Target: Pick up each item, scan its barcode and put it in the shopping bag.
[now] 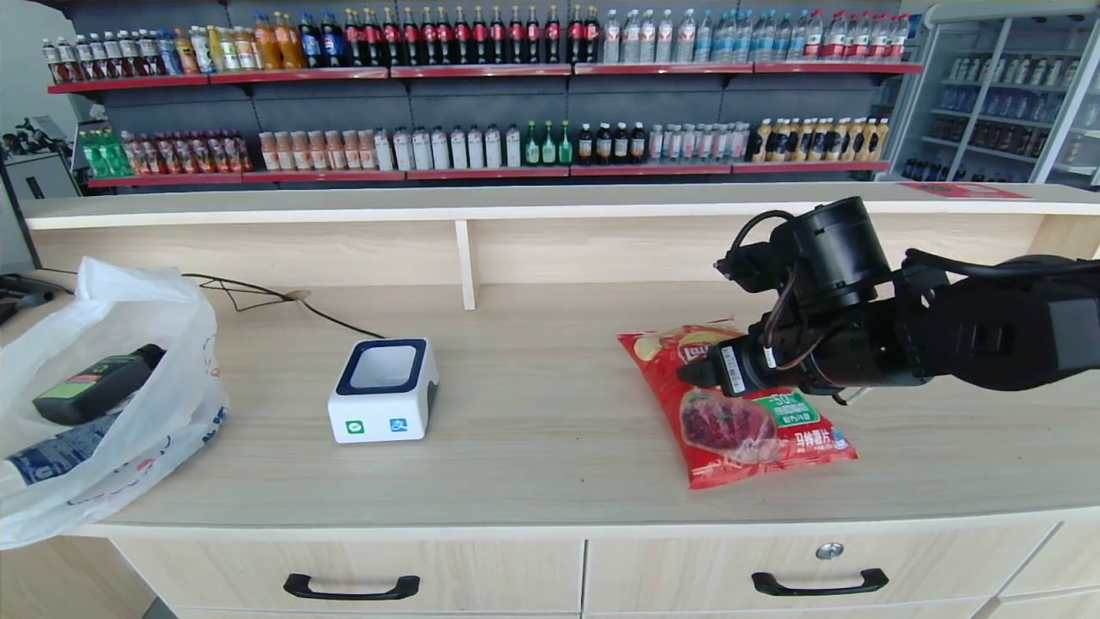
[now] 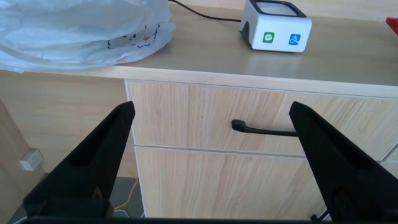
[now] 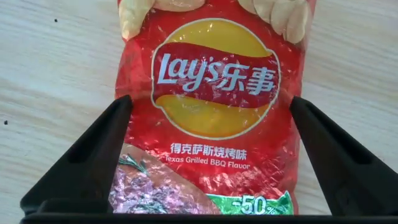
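Hovering astride the crisp bag (image 1: 748,434) lying flat on the worktop (image 1: 550,430) right of the scanner (image 1: 384,391), the right claw (image 3: 211,106) is spread wide and empty; the bag looks light, puffy, slippery and crushable, so a gentle pinch across its width seems wisest.

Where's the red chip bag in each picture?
Head view: chip bag on the counter, under the right gripper.
Left wrist view: a red corner of it, on the counter past the scanner.
Right wrist view: close up, inside the open right gripper.
Shared landmark: the wooden counter.
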`<state>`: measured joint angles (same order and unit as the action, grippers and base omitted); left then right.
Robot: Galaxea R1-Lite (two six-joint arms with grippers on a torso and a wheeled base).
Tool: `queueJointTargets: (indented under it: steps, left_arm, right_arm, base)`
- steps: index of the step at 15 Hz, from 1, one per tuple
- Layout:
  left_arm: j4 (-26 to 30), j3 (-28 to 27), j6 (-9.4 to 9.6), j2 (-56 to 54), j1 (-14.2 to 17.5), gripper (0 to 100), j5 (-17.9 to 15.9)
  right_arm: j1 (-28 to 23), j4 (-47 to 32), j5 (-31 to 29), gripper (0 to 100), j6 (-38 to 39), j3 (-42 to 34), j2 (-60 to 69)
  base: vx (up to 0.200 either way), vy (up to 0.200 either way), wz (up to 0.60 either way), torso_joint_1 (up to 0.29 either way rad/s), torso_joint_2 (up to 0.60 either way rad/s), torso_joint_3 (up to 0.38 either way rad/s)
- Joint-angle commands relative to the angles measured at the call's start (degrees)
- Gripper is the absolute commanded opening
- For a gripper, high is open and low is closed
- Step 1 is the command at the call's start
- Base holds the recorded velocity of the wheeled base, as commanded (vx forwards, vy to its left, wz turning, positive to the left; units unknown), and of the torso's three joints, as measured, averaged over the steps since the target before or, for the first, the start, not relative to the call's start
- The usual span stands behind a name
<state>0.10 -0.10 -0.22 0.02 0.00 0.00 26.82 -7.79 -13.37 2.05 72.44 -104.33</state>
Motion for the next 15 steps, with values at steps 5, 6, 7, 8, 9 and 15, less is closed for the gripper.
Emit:
queueJointTargets:
  steps: [5, 6, 7, 8, 9, 15]
  left_arm:
    - [-0.01, 0.01, -0.04, -0.02, 0.0, 100, 0.0]
    - [-0.01, 0.01, -0.04, -0.02, 0.0, 100, 0.0]
    - [-0.01, 0.01, -0.04, -0.02, 0.0, 100, 0.0]
    - [-0.01, 0.01, -0.04, -0.02, 0.09, 100, 0.0]
    - [-0.01, 0.01, -0.04, -0.02, 0.0, 100, 0.0]
    - [-0.01, 0.01, -0.04, -0.02, 0.0, 100, 0.0]
  right_arm:
    - [-0.28, 3.66, 2.3, 100, -2.05, -3.0, -1.41]
    - [-0.28, 3.66, 2.39, 100, -2.14, -3.09, -1.41]
    - [-0.28, 3.75, 2.83, 100, -2.49, -3.62, -1.32]
    - [-0.28, 3.92, 3.79, 100, -3.81, -4.06, -1.14]
    - [-0.28, 4.01, 3.97, 100, -4.6, -3.97, -1.05]
    - [-0.1, 3.57, 5.2, 100, -6.09, -4.15, -1.93]
  base:
    - [0.0, 0.0, 0.0, 0.0, 0.0, 0.0]
    - [0.0, 0.0, 0.0, 0.0, 0.0, 0.0]
    - [0.0, 0.0, 0.0, 0.0, 0.0, 0.0]
    - [0.0, 0.0, 0.0, 0.0, 0.0, 0.0]
    - [0.0, 0.0, 0.0, 0.0, 0.0, 0.0]
    - [0.0, 0.0, 0.0, 0.0, 0.0, 0.0]
